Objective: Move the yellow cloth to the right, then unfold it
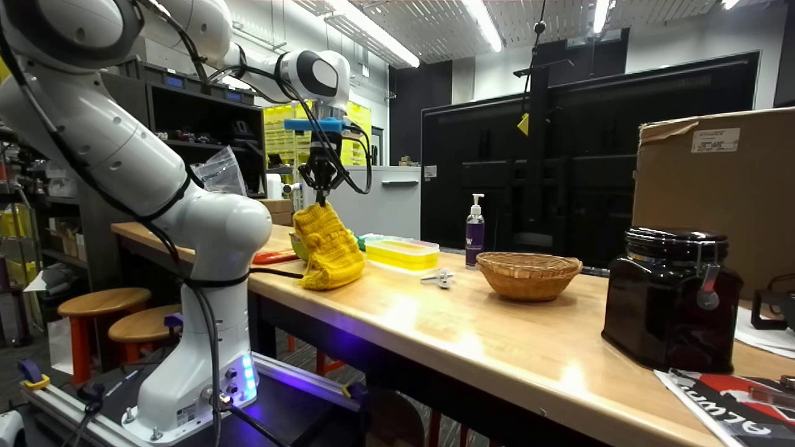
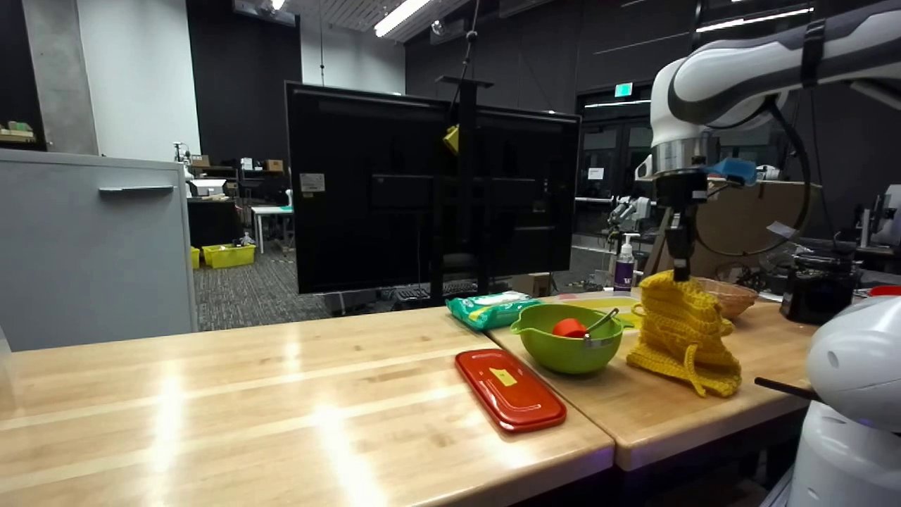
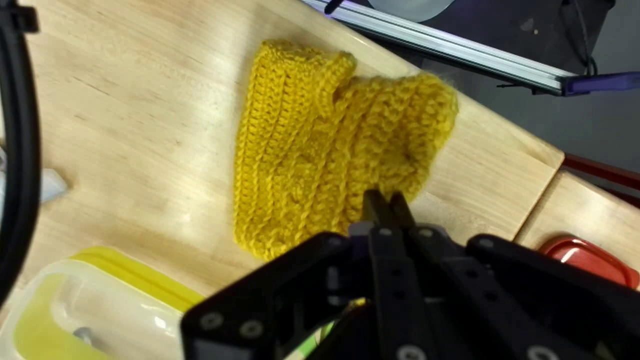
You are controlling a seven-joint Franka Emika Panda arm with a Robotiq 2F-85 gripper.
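Pincer [image 1: 321,200] clamped on upper end of yellow cloth [image 1: 329,248].
Long axis roughly upright, bulk directly below, lower end apparently on tabletop [image 1: 472,313] left of basket [image 1: 528,287]; I'd lift before going right.

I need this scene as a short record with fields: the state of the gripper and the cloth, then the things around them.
Gripper: jaws closed, pinching the top of the yellow cloth
Cloth state: bunched; upper part held up, lower part apparently resting on the wooden tabletop
Unfolding: not yet done
Green bowl: upright, with a red item inside
Red tray: lying flat near the bowl, a yellow label on it
Wicker basket: upright
Also upright: pump bottle, dark jar
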